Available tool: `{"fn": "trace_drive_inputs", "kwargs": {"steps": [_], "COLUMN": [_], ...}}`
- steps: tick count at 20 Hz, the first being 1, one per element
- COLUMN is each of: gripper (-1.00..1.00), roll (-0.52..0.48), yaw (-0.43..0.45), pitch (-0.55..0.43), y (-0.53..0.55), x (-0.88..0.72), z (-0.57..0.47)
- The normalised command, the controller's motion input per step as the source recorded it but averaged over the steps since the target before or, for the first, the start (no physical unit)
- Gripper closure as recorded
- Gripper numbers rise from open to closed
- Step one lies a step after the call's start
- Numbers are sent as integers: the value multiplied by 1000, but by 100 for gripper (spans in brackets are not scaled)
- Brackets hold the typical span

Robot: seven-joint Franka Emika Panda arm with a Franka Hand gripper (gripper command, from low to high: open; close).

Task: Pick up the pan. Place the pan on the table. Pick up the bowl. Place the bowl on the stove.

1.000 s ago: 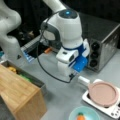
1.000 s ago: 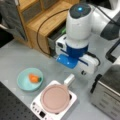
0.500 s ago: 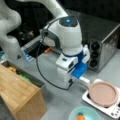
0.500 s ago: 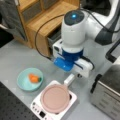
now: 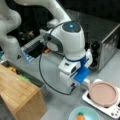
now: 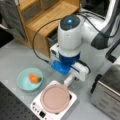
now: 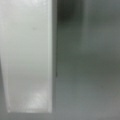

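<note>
Jaws state: open, at the pan (image 6: 55,98) handle. Pan sits on stove (image 6: 37,109). Bowl (image 6: 25,82) on surface (image 6: 15,57), holding a carrot (image 6: 34,78).

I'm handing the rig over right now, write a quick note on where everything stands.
Pincer: low by the short white handle of the dusty-pink round pan; grip open.
Pan sits on the small white square stove.
Light-turquoise round bowl sits on the grey table with an orange carrot-like piece inside.
Done: nothing.
Left: pan to table, bowl to stove.
</note>
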Motion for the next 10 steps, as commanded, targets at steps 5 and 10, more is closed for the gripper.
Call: {"fn": "trace_drive_inputs", "kwargs": {"steps": [5, 10], "gripper": [-100, -100], "roll": [-165, -205], "yaw": [-106, -34], "pitch": [61, 85], "y": [111, 163], "x": [268, 268], "z": [-125, -13]}}
